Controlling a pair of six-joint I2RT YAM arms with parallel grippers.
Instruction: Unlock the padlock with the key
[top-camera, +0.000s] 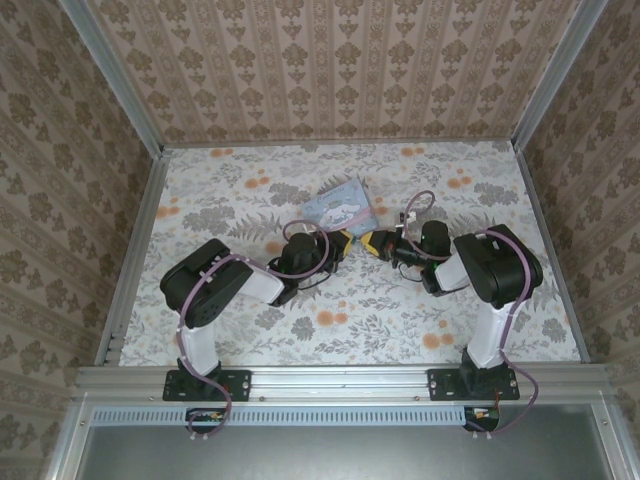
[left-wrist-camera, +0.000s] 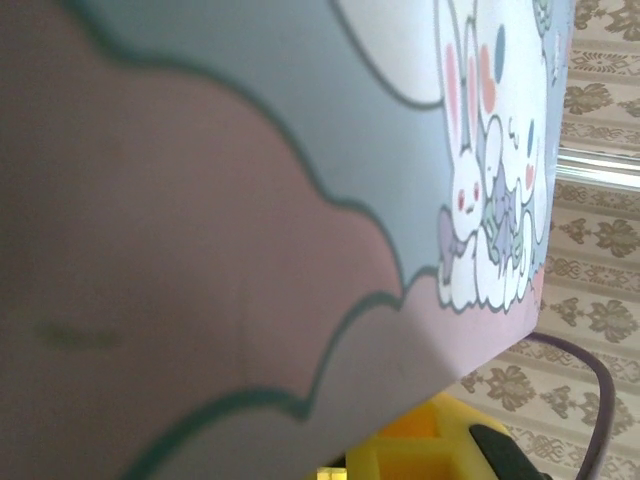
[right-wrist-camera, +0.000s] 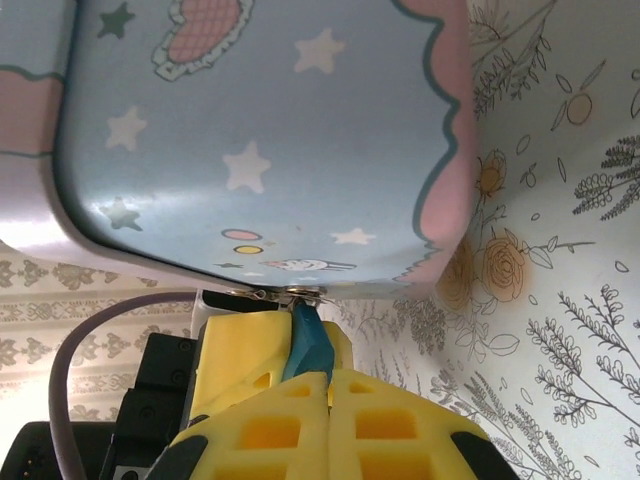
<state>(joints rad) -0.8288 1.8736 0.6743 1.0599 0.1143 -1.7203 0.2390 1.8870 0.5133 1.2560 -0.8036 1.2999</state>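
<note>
Left of centre in the overhead view, the left gripper (top-camera: 342, 241) reaches toward the middle of the flowered table (top-camera: 200, 330). Its yellow tips sit just under the near edge of the pastel-blue tin (top-camera: 340, 205). Its own wrist camera looks at the tin's side from very close, with one yellow finger (left-wrist-camera: 425, 445) at the bottom edge of the frame. Its jaws are closed. Just to the right, almost tip to tip with it, the right gripper (top-camera: 371, 243) faces it from the other side, its jaws also closed.

In the right wrist view, the padlock (right-wrist-camera: 309, 345) hangs in the lower middle of the frame from a silvery latch (right-wrist-camera: 300, 293) on the tin's rim. Its long axis runs from the latch down toward the camera. Yellow pad from the left gripper shows on both sides of the padlock, so that gripper appears to be pinching the lock body. The right gripper's fingertips meet with no gap directly below the padlock's lower end, touching it or very nearly.

The key cannot be made out; if it sits between those closed fingers, they hide it. As I judge it, the coming move turns on this alignment: the lock's lower end lies straight ahead of the right fingertips, in line with them. The right arm is therefore placed to push in or twist while the left steadies.
</note>
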